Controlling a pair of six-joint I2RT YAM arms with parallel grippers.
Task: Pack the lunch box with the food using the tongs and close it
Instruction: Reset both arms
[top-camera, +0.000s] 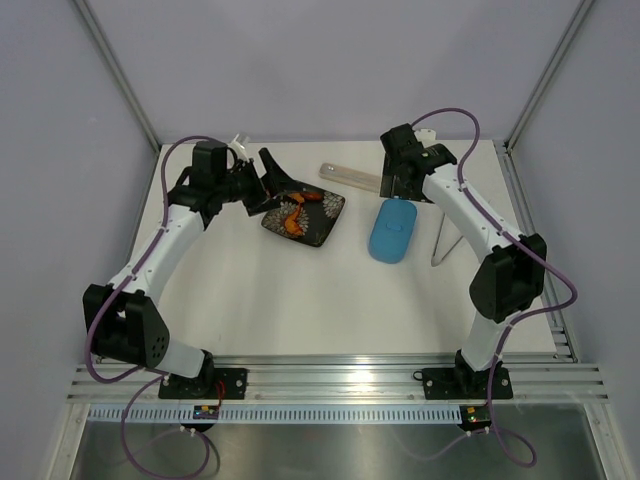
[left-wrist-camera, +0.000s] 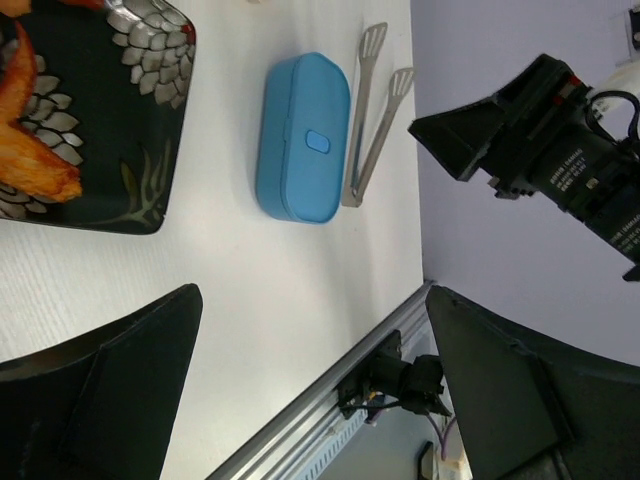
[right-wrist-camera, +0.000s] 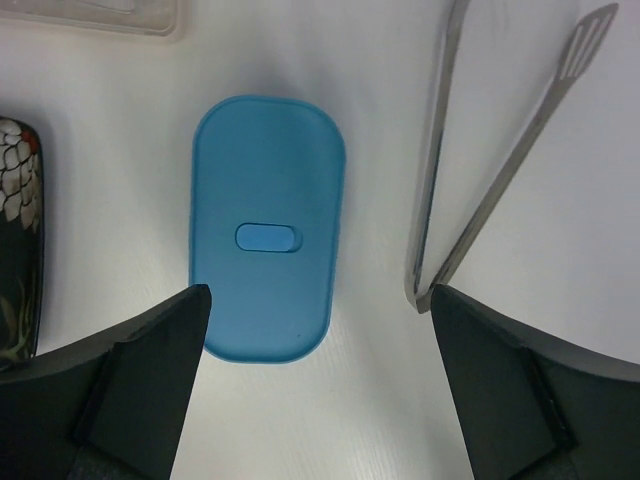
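The light-blue lunch box (top-camera: 393, 230) lies on the white table with its lid on. In the right wrist view the lunch box (right-wrist-camera: 266, 240) is below and ahead of my right gripper (right-wrist-camera: 320, 295), which is open and holds nothing. The silver tongs (right-wrist-camera: 470, 200) lie flat just right of the box, joined end toward the near edge. Orange and red food (top-camera: 293, 215) sits on a black patterned plate (top-camera: 325, 222). My left gripper (left-wrist-camera: 312, 295) hovers open and empty by the plate's back left corner.
A long translucent case (top-camera: 352, 176) lies behind the lunch box, beside the right wrist. The table's right edge and metal rail (left-wrist-camera: 330, 400) run close past the tongs. The right arm (left-wrist-camera: 560, 150) shows in the left wrist view.
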